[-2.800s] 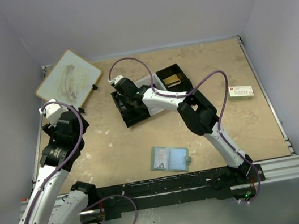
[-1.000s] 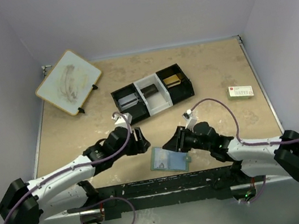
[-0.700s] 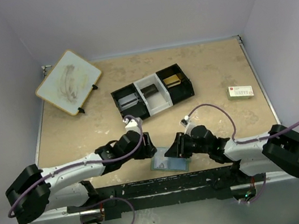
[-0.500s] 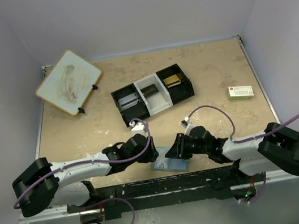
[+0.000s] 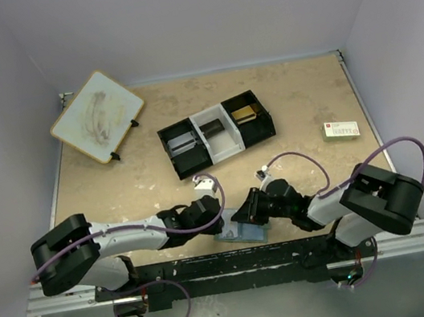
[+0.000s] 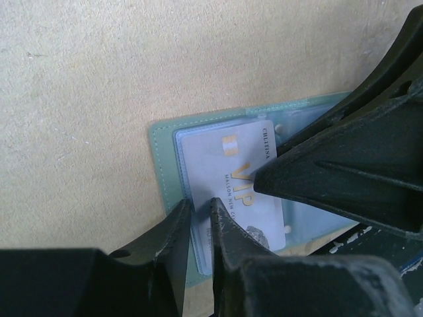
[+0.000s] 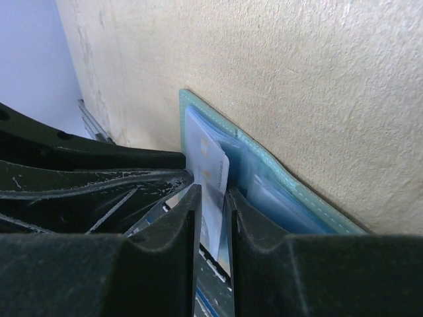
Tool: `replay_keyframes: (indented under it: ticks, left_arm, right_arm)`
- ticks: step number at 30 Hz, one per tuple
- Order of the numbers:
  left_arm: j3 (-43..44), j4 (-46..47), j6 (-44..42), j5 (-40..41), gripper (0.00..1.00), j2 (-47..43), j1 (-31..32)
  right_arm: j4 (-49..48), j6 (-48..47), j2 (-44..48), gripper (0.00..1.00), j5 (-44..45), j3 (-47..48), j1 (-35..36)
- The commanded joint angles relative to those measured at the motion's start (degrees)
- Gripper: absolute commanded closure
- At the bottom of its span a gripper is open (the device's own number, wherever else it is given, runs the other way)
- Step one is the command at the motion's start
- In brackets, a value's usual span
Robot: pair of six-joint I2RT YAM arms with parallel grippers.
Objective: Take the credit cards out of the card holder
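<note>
— Since starting leftmost, logging left gripper [image 6: 200, 205] as what?
— Nearly pinched over left pocket edge of card holder [image 6: 157, 158]; cannot tell if gripping anything.
— Holder where?
— Lying open, flat on table [image 5: 310, 109], at near edge, around centre.
— And rightward?
— Part open around pale bluish-grey credit card [image 7: 209, 165], tilted up at holder's pocket: right gripper [image 7: 213, 198].

Soft, even light falls from above on the table [image 5: 308, 102]; we find its shadows faint and soft-edged. Our top view is sharp throughout. In both wrist views the dark pincer fingers [image 6: 165, 257] loom close and blurred, while the print on the card [image 6: 231, 178] reads clearly only in the left one.
</note>
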State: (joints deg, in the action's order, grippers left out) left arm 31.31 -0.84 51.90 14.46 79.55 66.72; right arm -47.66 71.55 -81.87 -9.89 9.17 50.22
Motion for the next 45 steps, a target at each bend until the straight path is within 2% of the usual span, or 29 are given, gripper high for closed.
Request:
replay_keyframes:
  ticks: [1, 5, 9, 13, 15, 18, 23, 32, 45]
  left_arm:
    - [2.11, 2.56, 1.07, 0.76, 0.88, 2.53, 1.87]
    - [2.19, -0.12, 2.22, 4.34, 0.91, 2.35, 2.8]
    - [2.07, -2.11, 2.93, 5.93, 0.92, 2.66, 2.88]
    - [2.09, -3.07, 3.49, 6.98, 0.93, 2.97, 2.89]
    - [2.22, -3.55, 3.73, 7.53, 0.94, 3.06, 2.89]
    - [2.42, -4.28, 4.02, 8.24, 0.96, 3.15, 2.89]
    - [2.7, -5.29, 4.12, 8.73, 0.97, 3.25, 2.96]
    - [2.73, -6.05, 4.35, 9.43, 0.98, 3.45, 2.98]
    - [2.75, -6.45, 4.59, 10.31, 0.99, 2.31, 3.31]
  right_arm:
    - [-4.53, 1.52, -4.57, 0.78, 0.76, -1.97, 0.17]
    - [-9.43, 2.97, -6.17, 0.82, 0.14, -3.43, 0.12]
    - [-10.54, 3.27, -5.67, 0.73, -0.88, -4.24, 0.11]
    - [-11.41, 4.29, -4.18, 0.72, 0.59, -5.48, 0.17]
    - [-11.76, 4.51, -3.64, 0.74, 0.51, -6.09, 0.18]
    - [-11.39, 4.48, -2.34, 0.87, 0.66, -6.53, 0.15]
    - [-6.55, 3.84, 1.37, 0.87, 1.26, -6.02, 0.1]
    - [6.54, 3.61, 12.83, 1.0, 2.45, -6.84, 0.14]
    - [21.96, 2.99, 26.48, 1.0, 5.47, -7.37, 0.05]
